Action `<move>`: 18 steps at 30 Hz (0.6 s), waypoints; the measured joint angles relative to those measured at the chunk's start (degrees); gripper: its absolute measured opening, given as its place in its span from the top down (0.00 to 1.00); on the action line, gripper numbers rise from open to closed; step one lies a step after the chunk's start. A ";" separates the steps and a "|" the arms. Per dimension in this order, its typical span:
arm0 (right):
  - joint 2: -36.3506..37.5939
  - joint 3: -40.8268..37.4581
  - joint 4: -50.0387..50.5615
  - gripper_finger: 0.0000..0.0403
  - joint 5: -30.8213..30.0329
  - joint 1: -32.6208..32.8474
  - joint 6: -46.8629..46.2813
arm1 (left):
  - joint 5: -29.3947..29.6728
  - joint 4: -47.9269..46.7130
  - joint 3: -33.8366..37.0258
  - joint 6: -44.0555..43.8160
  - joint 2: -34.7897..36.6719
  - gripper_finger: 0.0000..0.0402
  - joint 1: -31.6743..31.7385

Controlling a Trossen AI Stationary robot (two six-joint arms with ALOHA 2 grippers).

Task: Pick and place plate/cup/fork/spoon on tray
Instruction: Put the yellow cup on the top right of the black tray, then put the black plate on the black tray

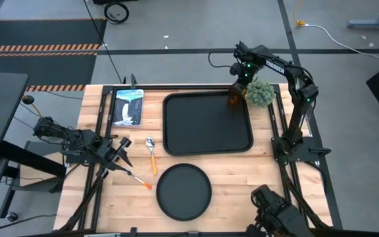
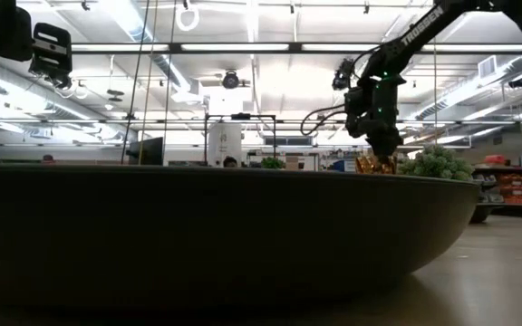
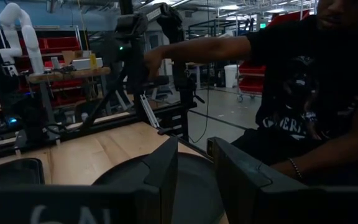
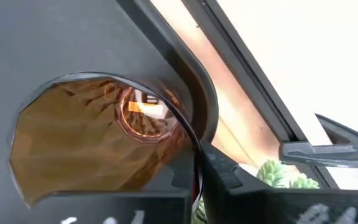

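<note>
The black tray lies at the table's middle. My right gripper reaches down over its far right corner, shut on the amber cup; the cup also shows below it in the low view. The round black plate lies flat near the table's near edge. The spoon lies left of the tray. The orange-handled fork lies beside my left gripper, which hangs open and empty at the table's left, pointing toward the plate. My right gripper holds the cup at its rim, coming from above and pointing down. The wrist view looks into the cup's open mouth. The gripper hides how the fingers sit on the wall. The plate in front hides whether the cup's bottom rests on the tray.
A fuzzy green plant ball sits just right of the cup, off the tray. A blue-white booklet lies at the far left. A person stands at the table's near side with an arm stretched out.
</note>
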State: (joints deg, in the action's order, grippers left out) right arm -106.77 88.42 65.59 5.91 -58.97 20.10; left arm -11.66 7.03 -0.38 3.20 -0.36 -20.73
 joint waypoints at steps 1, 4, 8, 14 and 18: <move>-0.14 0.00 0.02 0.95 0.63 -0.33 0.00 | 0.01 0.00 -0.01 -0.02 0.00 0.73 -0.02; -0.30 0.00 -0.04 0.91 1.53 -0.65 0.02 | 0.00 0.00 0.00 0.00 0.00 0.73 -0.01; -0.58 -0.22 0.08 0.85 1.48 -0.55 0.29 | 0.00 0.00 0.02 -0.02 0.00 0.73 -0.02; 0.14 -0.20 0.06 0.74 -1.16 0.15 0.44 | 0.00 0.00 0.02 -0.02 0.00 0.73 -0.02; 2.49 -0.20 0.05 0.66 -1.72 1.06 0.44 | 0.02 0.00 0.00 -0.01 0.00 0.73 -0.02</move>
State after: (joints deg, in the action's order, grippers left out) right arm -104.29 88.23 65.64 4.19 -57.91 20.53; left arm -11.64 7.03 -0.38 3.19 -0.36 -20.75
